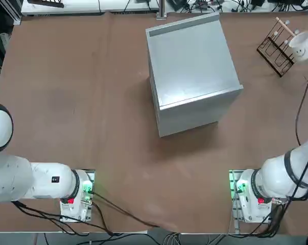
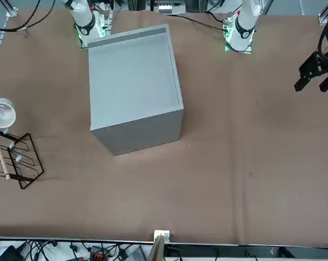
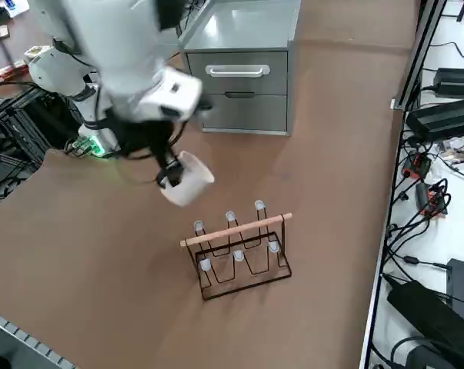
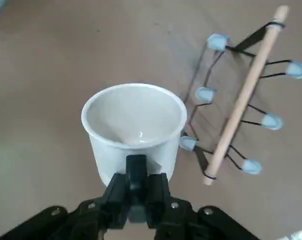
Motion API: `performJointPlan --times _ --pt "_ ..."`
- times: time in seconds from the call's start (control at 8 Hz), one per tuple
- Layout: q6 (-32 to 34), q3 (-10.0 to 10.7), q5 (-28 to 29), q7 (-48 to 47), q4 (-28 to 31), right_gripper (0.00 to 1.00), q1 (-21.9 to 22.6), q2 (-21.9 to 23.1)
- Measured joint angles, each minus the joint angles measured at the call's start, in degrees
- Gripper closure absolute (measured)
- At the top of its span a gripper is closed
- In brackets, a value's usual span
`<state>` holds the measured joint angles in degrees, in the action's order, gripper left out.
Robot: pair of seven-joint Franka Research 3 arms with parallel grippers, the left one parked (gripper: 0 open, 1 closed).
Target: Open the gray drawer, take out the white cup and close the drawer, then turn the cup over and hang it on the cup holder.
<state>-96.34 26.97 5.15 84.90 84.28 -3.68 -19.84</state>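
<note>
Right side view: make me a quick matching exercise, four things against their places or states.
1. right gripper
2. cup
3. cup holder
4. drawers

A. both shut, gray fronts
B. shut on the cup
C. stands on the table, with a pale wooden bar
D. white, held above the table near the holder

Pairs: 1-B, 2-D, 3-C, 4-A

Smooth gray metallic cabinet (image 1: 194, 61); glossy white cup (image 4: 125, 155), perhaps ceramic; pale wooden rod (image 4: 246, 95).
</note>
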Motion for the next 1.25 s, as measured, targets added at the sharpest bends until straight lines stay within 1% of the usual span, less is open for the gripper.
performJointPlan --times 0.25,0.38,0.5,0.62,0.75,0.88,1.0,1.12,1.25 --pt "0.0 0.0 -9.0 -12.3 -1.0 0.81 7.0 0.0" --pt "0.0 0.0 -12.1 -17.4 -1.0 0.81 9.8 -0.1" --pt "0.0 0.0 -13.5 -20.9 -1.0 0.81 11.2 -0.2" --pt "0.0 0.0 -14.0 -23.2 -1.0 0.81 11.6 -0.4" --pt "-0.1 -0.1 -15.9 -26.2 -1.0 0.81 12.0 -0.9" --pt "-0.3 -1.4 -20.5 -29.7 -1.0 0.81 12.5 -1.2" --pt "-0.3 -4.8 -26.5 -33.9 -0.9 0.81 12.4 -1.3" --pt "-0.2 -8.8 -32.4 -38.3 -0.3 0.81 11.9 -1.2" --pt "-0.3 -12.2 -37.8 -42.3 1.5 0.81 11.5 -0.6"
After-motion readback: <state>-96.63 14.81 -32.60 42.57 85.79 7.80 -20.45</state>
